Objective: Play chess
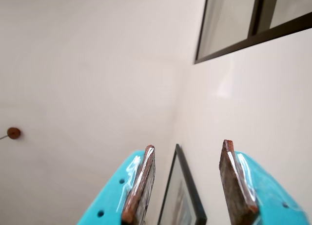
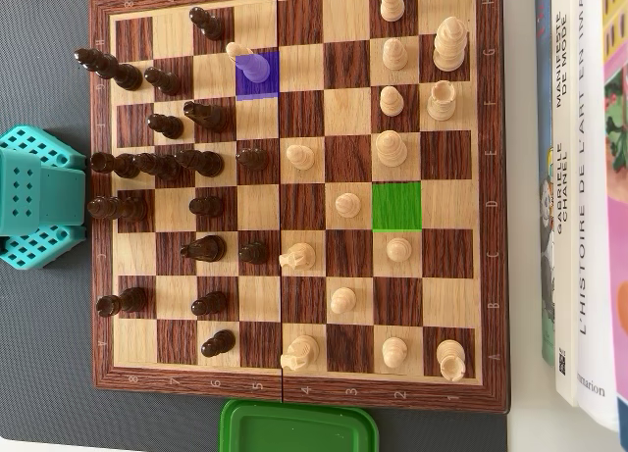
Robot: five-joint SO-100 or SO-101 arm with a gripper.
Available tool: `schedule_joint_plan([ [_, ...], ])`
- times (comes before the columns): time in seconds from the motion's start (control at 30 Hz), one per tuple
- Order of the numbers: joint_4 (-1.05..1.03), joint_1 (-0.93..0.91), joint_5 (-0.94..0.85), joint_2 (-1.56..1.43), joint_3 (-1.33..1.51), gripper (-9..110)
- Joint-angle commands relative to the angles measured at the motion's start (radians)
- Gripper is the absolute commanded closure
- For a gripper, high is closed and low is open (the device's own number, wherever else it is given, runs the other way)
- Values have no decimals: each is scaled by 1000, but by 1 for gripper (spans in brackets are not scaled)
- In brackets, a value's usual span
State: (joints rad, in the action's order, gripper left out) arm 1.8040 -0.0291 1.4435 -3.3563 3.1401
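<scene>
Between the fingers (image 1: pixel 187 186), spread apart and empty, only wall and a picture frame (image 1: pixel 185 195). Parked off the chessboard (image 2: pixel 294 192), nothing grasped. Next, likely: reaching down to the pale piece (image 2: pixel 247 62) on the purple square (image 2: pixel 263 85), bound for the green square (image 2: pixel 396 206). Green tray (image 2: pixel 299 427): contents hidden.

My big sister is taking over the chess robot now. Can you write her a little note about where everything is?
Gripper: open, holding nothing, pointing up at a wall and ceiling in the wrist view, so it is away from the board.
Chessboard: lies flat in the overhead view, dark pieces on the left, light pieces on the right.
A light piece stands on the purple-marked square, among the dark pieces.
The green-marked square is empty.
Done: nothing is picked up yet.
Left: probably move that piece from purple to green, though that is a guess from the colours.
</scene>
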Motion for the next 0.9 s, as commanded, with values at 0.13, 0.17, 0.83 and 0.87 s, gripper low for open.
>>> schedule_joint_plan([
  [0.13,2,6,0,9,20,82],
  [0.17,2,6,0,9,20,82],
  [0.83,-727,-5,-9,9,-279,82],
  [0.87,-808,-5,-9,9,-299,82],
])
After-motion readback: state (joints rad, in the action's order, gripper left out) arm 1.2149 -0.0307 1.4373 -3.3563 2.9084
